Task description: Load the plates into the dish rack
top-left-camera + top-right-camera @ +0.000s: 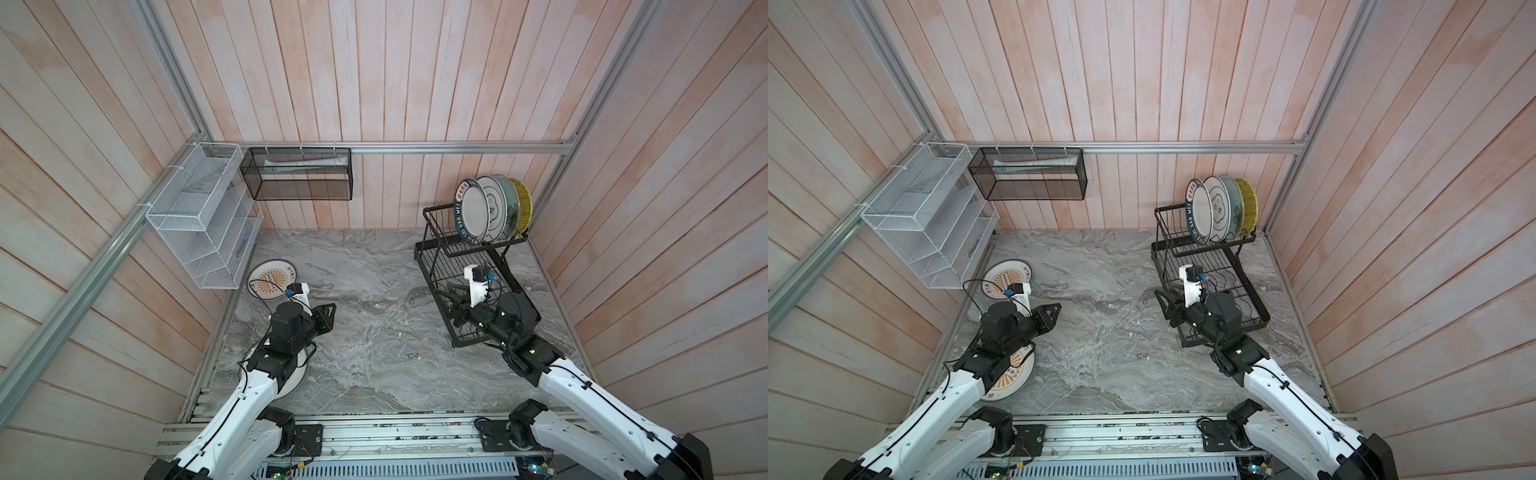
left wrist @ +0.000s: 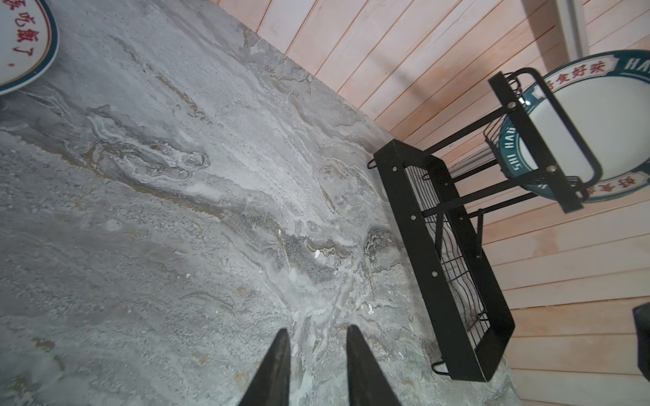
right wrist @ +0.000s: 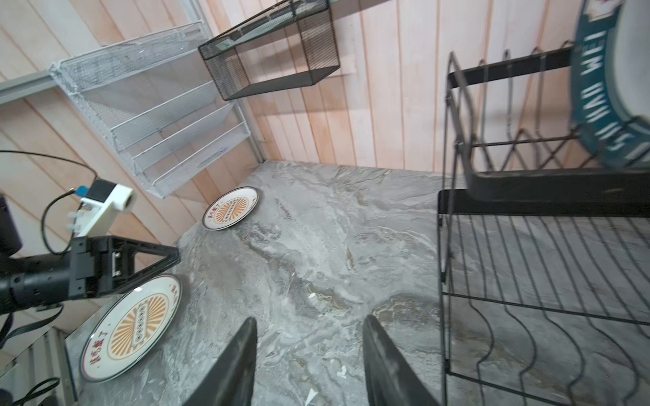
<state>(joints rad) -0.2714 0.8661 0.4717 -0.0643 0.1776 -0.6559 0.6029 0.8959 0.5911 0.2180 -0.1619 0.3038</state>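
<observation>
left gripper point(image 2: 316, 332): fingers a narrow gap apart, nothing between, above bare marble tabletop point(image 1: 365, 332)
right gripper point(image 3: 310, 320): fingers moderately apart, empty, above the tabletop
near sunburst plate point(image 3: 137, 323): flat on the tabletop, behind the left fingers and partly under that arm; off to the side of the right fingers
far sunburst plate point(image 3: 230, 209): flat on the tabletop, well ahead of the right fingers, to one side of the left ones
dish rack point(image 2: 415, 218): ahead of the left fingers, well apart
lower tray point(image 3: 457, 205): just beside the right fingers, no plates
upper basket point(image 3: 545, 182): beyond the right fingers, four plates on edge
plate order, nearest the fingers outward: lettered-rim plate point(image 1: 473, 212), dark-ring plate point(image 1: 494, 199), teal flower plate point(image 1: 511, 208), yellow woven-look plate point(image 1: 524, 208)
white mesh shelf point(image 1: 195, 224): on the wall past the far sunburst plate
black mesh box basket point(image 1: 297, 174): on the back wall beside the shelf
</observation>
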